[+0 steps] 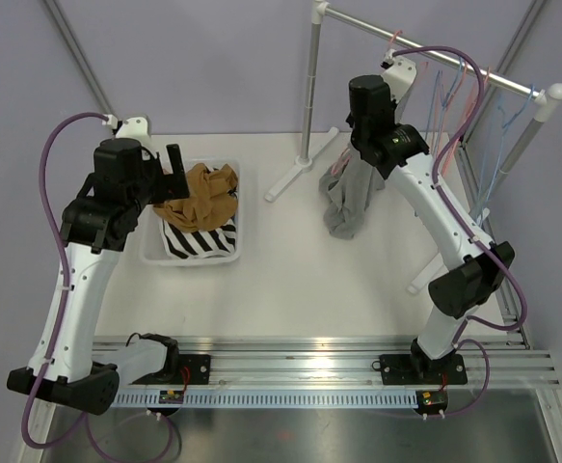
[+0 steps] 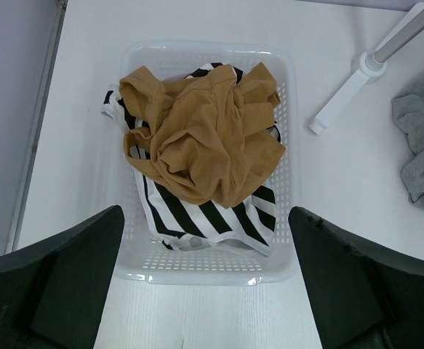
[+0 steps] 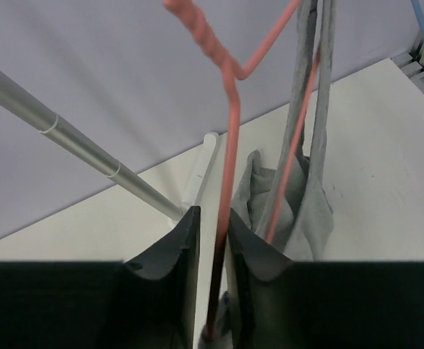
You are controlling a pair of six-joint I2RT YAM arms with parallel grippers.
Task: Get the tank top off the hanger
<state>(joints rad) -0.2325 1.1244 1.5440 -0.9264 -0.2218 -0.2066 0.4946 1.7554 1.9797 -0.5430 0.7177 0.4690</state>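
Observation:
The grey tank top hangs from a salmon wire hanger and droops onto the table below the rack. In the right wrist view its straps run over the hanger's wire. My right gripper is closing on the hanger's upright wire, jaws to either side; in the top view it sits just above the garment. My left gripper is open and empty, above the left side of the basket, far left of the tank top.
A white basket holds an ochre garment and a black-and-white striped one. The metal clothes rack carries several more coloured hangers at the right. Its white foot stands mid-table.

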